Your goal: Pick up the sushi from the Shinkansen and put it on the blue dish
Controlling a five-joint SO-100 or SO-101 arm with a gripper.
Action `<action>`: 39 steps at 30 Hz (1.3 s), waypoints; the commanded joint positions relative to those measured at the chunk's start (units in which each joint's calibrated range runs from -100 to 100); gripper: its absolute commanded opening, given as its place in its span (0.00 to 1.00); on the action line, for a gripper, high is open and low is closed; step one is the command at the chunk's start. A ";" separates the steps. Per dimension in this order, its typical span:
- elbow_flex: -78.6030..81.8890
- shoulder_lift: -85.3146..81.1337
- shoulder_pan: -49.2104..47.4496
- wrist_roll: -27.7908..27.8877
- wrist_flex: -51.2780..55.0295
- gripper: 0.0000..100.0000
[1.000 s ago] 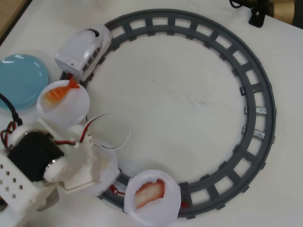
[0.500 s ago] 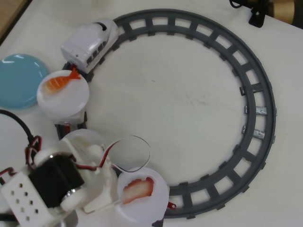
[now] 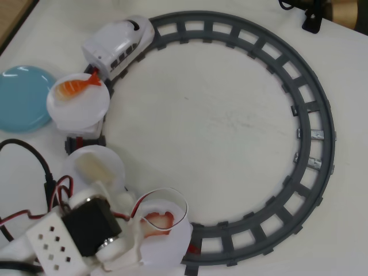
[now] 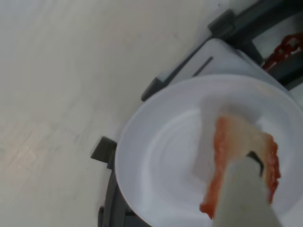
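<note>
The sushi (image 3: 158,221), red-edged with a white centre, lies on the rearmost white plate (image 3: 169,248) of the Shinkansen (image 3: 118,43), a white bullet train at the upper left of the overhead view. My gripper (image 3: 167,224) comes in from the lower left and is open, with one finger over the near part of the sushi. In the wrist view the sushi (image 4: 226,156) lies on the plate (image 4: 161,156) with one pale finger (image 4: 241,198) in front of it. The blue dish (image 3: 23,98) sits at the left edge, beside the train's cars.
An orange shrimp sushi (image 3: 77,86) lies on the first plate and a cream-white sushi (image 3: 95,168) on the second. The grey circular track (image 3: 313,132) rings the table. Red and black cables (image 3: 34,167) trail at lower left. A dark object (image 3: 322,11) sits top right.
</note>
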 commanded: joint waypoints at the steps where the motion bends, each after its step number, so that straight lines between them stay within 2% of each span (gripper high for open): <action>1: 1.58 -0.10 0.53 -1.41 -1.80 0.28; 9: 7.35 -0.10 -0.26 -4.76 -5.79 0.27; 16: 11.32 -0.10 -0.52 -5.23 -9.11 0.27; 25: 11.41 2.38 -7.13 -9.89 -11.57 0.27; 34: 5.37 8.52 -7.65 -11.30 -11.06 0.27; 36: 5.37 8.52 -8.18 -11.35 -11.06 0.21; 38: 4.65 8.36 -8.62 -12.61 -10.72 0.05; 39: 3.03 8.36 -9.15 -13.60 -9.62 0.01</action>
